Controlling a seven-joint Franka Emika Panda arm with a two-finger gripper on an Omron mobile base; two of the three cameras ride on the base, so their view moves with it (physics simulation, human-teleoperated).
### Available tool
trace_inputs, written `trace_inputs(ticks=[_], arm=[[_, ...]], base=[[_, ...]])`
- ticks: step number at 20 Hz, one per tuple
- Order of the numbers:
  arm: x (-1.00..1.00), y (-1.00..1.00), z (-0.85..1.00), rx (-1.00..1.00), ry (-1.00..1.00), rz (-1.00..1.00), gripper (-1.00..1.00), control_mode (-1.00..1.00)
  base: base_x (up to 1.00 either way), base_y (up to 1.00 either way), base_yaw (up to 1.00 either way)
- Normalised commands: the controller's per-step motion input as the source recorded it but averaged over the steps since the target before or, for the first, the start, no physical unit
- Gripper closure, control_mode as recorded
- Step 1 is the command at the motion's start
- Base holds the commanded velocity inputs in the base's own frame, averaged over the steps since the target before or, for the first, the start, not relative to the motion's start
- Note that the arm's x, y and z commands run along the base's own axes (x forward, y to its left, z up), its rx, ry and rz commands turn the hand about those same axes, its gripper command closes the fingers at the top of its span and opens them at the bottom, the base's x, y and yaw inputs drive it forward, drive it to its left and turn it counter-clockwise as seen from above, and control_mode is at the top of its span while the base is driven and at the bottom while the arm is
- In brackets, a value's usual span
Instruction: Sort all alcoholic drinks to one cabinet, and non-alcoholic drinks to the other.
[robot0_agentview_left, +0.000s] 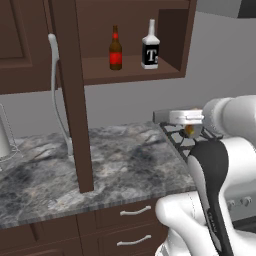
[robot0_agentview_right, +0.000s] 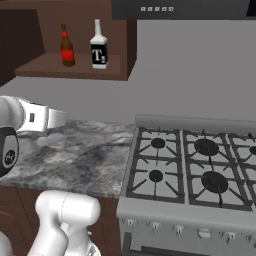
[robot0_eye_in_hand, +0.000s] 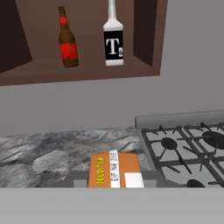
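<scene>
Two bottles stood side by side on the shelf of the open cabinet (robot0_agentview_left: 172, 35): the brown bottle (robot0_agentview_left: 115, 49) with its red label on the left and the white bottle (robot0_agentview_left: 150, 46) with the black "T" on the right, a small gap between them. So the alcoholic half of the job looked done from where I stood.

Down at counter height, the gripper (robot0_eye_in_hand: 116, 177) was closed around the yellow-orange carton (robot0_eye_in_hand: 114, 169), with the carton sitting right between the fingers, low in the hand view, above the marble counter (robot0_agentview_left: 115, 165) and just left of the stove (robot0_agentview_right: 195, 170). From the left base view only a sliver of the carton peeked out under the hand.

I judged that carton light, stiff and smooth-sided, likely to slip if squeezed weakly; a hold across its middle, as it seemed to have, looked the sensible one. It sat well below the bottles' shelf. The open cabinet door (robot0_agentview_left: 12, 45) with the curved silver handle (robot0_agentview_left: 56, 95) hung further left.
</scene>
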Motion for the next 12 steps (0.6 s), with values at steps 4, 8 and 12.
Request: trace_inputs(ticks=[4,8,12], arm=[[-0.09,0.00,0.21,0.00,0.00,0.00,1.00,-1.00],[-0.03,0.00,0.09,0.00,0.00,0.00,1.00,1.00],[0.00,0.00,0.00,0.00,0.00,0.00,1.00,1.00]], base=[[0.00,0.00,0.00],[0.00,0.00,0.00],[-0.06,0.00,0.00]])
